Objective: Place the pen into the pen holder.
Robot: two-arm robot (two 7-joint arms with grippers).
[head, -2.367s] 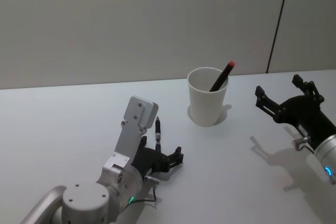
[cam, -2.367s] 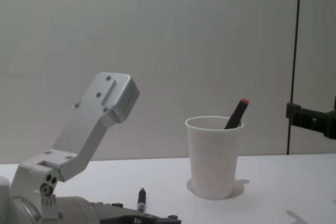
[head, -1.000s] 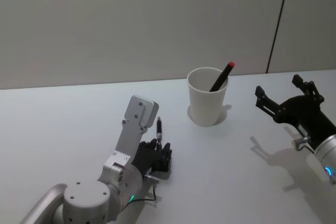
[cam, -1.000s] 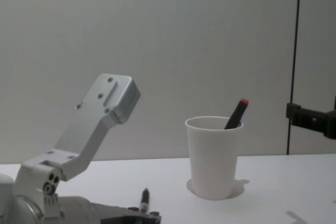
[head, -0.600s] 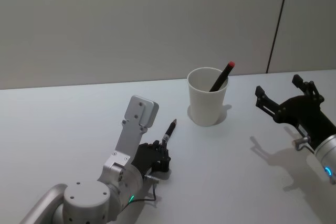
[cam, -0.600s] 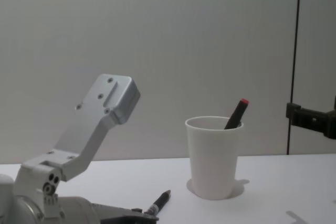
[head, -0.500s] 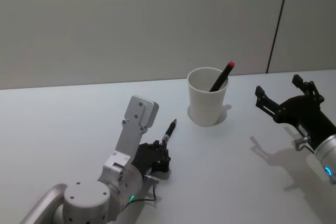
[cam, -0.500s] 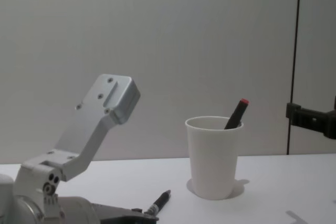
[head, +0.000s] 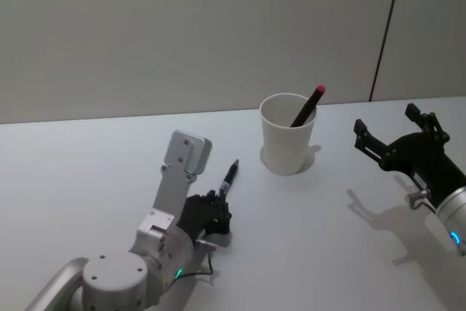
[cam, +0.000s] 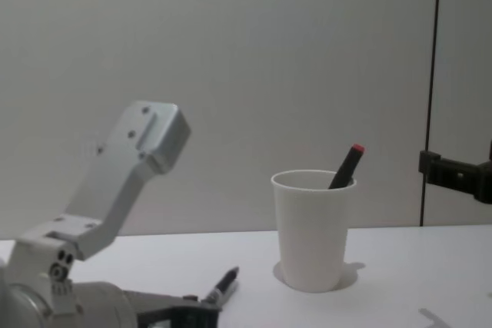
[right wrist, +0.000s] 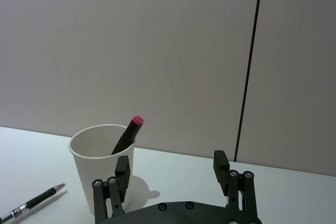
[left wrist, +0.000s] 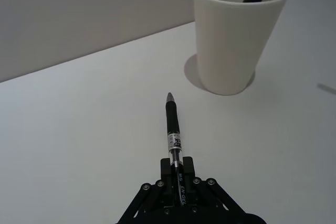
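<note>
Pen (head: pixel 229 178) clamped at rear end by L gripper (head: pixel 218 200), jaws closed on it, near-left of pen holder (head: pixel 287 143), apart. R gripper (head: pixel 386 123) parked right, jaws wide, nothing held. Risk imo: end-grip, so Pen could swivel, rim clipped, holder tipped.

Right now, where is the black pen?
In the head view the pen sits in the jaws of the left gripper, left of the white cup, tip toward it.

left arm (head: pixel 116 282): silver, screwed box housing (head: pixel 186 154), green light (head: pixel 178 273), black cable (head: pixel 204 270) | right arm (head: pixel 454 213): silver, blue light (head: pixel 455 237) | left gripper (head: pixel 218 205), right gripper (head: pixel 387 119): black, bolted linkages
</note>
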